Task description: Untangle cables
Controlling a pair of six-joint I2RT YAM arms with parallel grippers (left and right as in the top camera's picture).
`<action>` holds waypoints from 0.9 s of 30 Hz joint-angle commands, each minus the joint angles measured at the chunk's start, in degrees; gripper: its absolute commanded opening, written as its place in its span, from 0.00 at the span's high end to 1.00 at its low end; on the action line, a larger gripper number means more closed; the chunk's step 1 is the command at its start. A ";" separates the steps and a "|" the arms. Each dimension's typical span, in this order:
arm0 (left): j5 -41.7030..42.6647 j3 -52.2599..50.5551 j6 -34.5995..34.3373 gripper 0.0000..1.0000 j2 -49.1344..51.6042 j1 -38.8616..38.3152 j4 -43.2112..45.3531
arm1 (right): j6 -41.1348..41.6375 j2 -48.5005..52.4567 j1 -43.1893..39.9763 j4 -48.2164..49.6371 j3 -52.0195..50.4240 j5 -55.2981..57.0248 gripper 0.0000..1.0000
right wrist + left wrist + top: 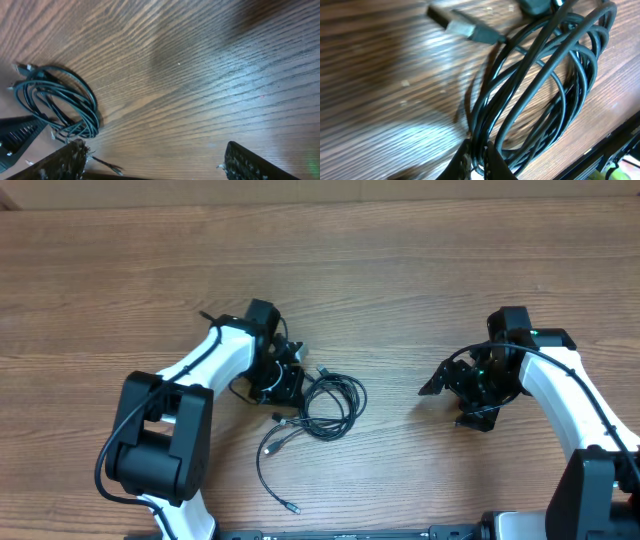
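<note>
On the wooden table (420, 270) the cables (332, 405) lie coiled, the left gripper (476, 152) clenched on some strands, probably to pull a loop free, while the right gripper (155, 157) stands open and empty

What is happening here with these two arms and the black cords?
Two robot arms are working on a loose coil of thin black cables on a wooden table. The left gripper is shut on a few strands at the coil's edge. The right gripper is open, apart from the cables and holding nothing. The coil looks tangled, with one end trailing out.
</note>
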 commanded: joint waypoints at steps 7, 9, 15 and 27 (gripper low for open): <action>2.05 -0.55 -0.66 0.88 0.42 -5.79 3.48 | -3.54 -0.04 -0.09 -1.55 -0.26 -0.48 0.14; 1.88 -0.55 -0.63 0.88 0.42 -6.14 3.93 | -3.54 -0.04 -0.09 -1.97 -0.26 -0.46 0.14; 1.49 -0.55 -0.66 0.96 0.42 -6.27 5.03 | -3.54 -0.04 0.63 -2.36 -0.26 -0.48 0.15; 1.49 -0.55 -0.63 0.96 0.42 -6.27 5.92 | -3.54 -0.04 7.28 -1.09 -0.26 -0.44 0.15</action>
